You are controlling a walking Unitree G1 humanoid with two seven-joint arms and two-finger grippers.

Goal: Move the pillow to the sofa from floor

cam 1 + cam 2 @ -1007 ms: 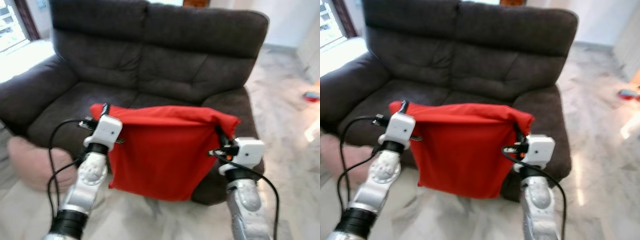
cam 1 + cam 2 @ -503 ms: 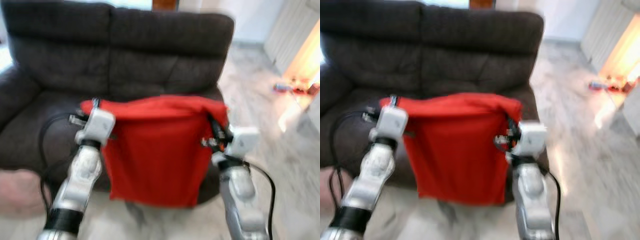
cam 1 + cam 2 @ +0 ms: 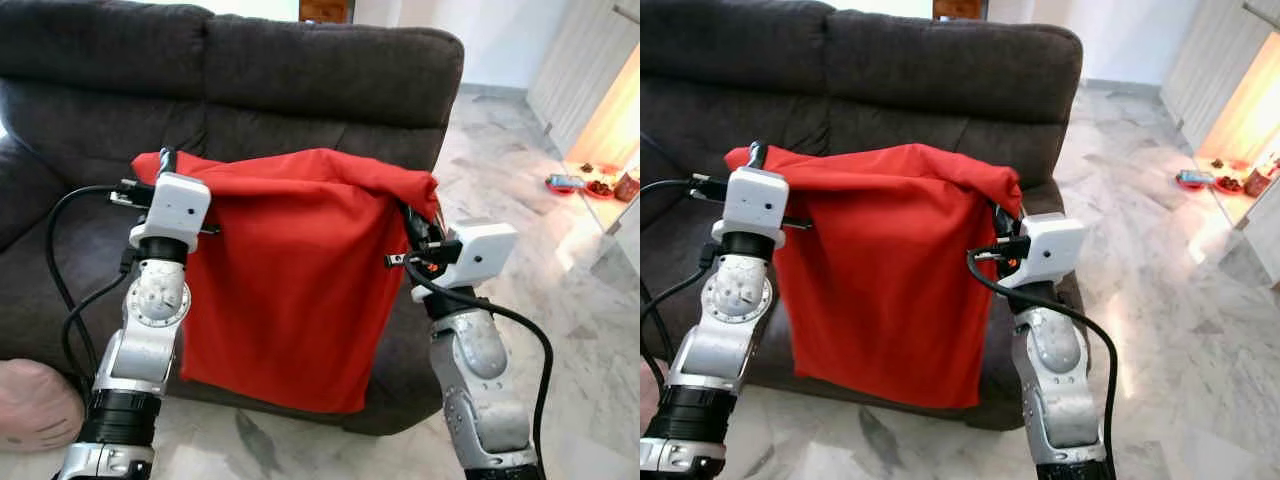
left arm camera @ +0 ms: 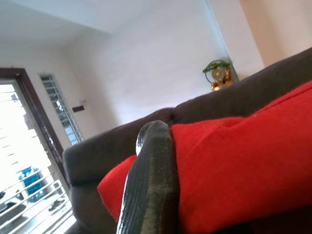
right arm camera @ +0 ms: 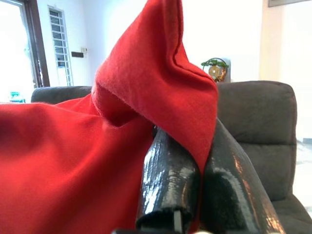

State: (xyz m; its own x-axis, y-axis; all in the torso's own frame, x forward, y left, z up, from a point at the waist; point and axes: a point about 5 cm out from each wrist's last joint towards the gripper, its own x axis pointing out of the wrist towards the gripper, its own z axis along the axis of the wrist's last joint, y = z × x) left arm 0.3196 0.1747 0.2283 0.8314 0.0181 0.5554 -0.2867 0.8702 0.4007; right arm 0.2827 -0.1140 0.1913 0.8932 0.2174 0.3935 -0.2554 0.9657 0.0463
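Note:
A red pillow [image 3: 290, 270] hangs flat between my two arms, in front of the dark brown sofa [image 3: 300, 90]. My left gripper [image 3: 163, 162] is shut on the pillow's upper left corner. My right gripper [image 3: 412, 222] is shut on its upper right corner, with red cloth [image 5: 161, 97] pinched between the two black fingers [image 5: 168, 180]. In the left wrist view one black finger [image 4: 148, 185] lies against the red fabric [image 4: 243, 165]. The pillow's lower edge hangs in front of the sofa seat, above the floor.
A pink cushion [image 3: 35, 405] lies on the marble floor at the lower left. The sofa's right arm [image 3: 415, 330] is just behind my right forearm. Small items [image 3: 590, 183] sit on the floor at the far right, near a white wall.
The camera has swung right and come closer to the sofa. Both grippers have raised the pillow higher, in front of the sofa's backrest. The pink cushion now appears nearer the lower left corner.

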